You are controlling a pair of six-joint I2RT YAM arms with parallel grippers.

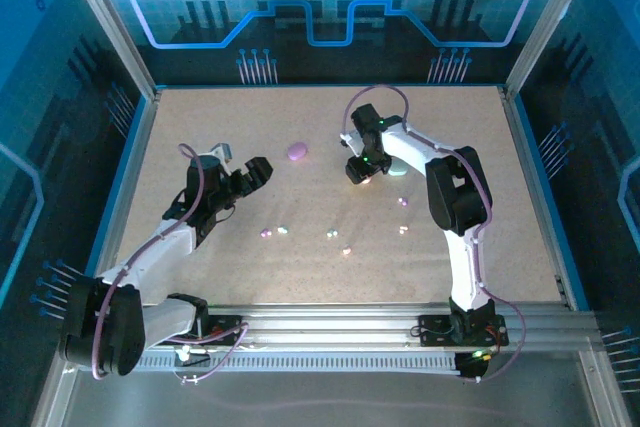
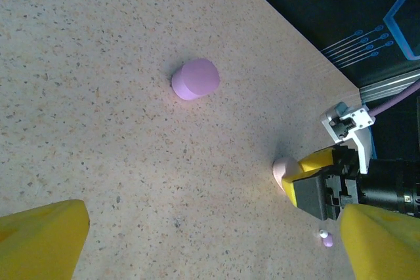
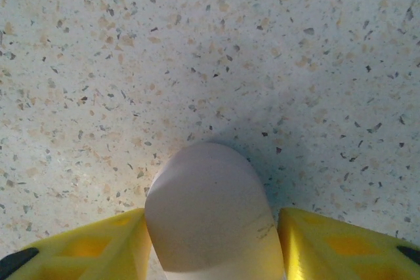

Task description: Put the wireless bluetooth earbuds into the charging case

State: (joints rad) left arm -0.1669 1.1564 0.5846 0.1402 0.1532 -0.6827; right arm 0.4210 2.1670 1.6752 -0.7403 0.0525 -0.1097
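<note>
Since the six earbuds [image 1: 330,235] lie loose on the speckled table [image 1: 480,147] and none sits in a case, entries run left to right across the overhead view.

1. Left gripper [image 1: 250,173]: jaws spread wide, holding nothing, poised over bare table just left of the purple case.
2. Left pair of buds [image 1: 273,232]: side by side, near the front of the table and well apart from every case. Colours are too small to tell surely.
3. Purple case [image 1: 297,151]: pebble-shaped, closed, resting alone. Judged light, stiff and smooth.
4. Middle pair of buds [image 1: 347,250]: slightly apart from each other.
5. Right gripper [image 1: 362,171]: its yellow fingers [image 3: 98,247] bracket the pink case [image 3: 209,208], close against both flanks. Whether they already pinch it I cannot tell.
6. Mint case [image 1: 398,165]: just beside the right gripper, partly hidden by the arm.
7. Right pair of buds [image 1: 403,229]: one ahead of the other, near the right arm.

Handling note, buds: judged very light, hard-shelled, rounded and glossy, so likely to roll or squirt from the pads. Best taken low, across the widest part of the body, with a gentle close. Cases are best held across the broad flanks.
</note>
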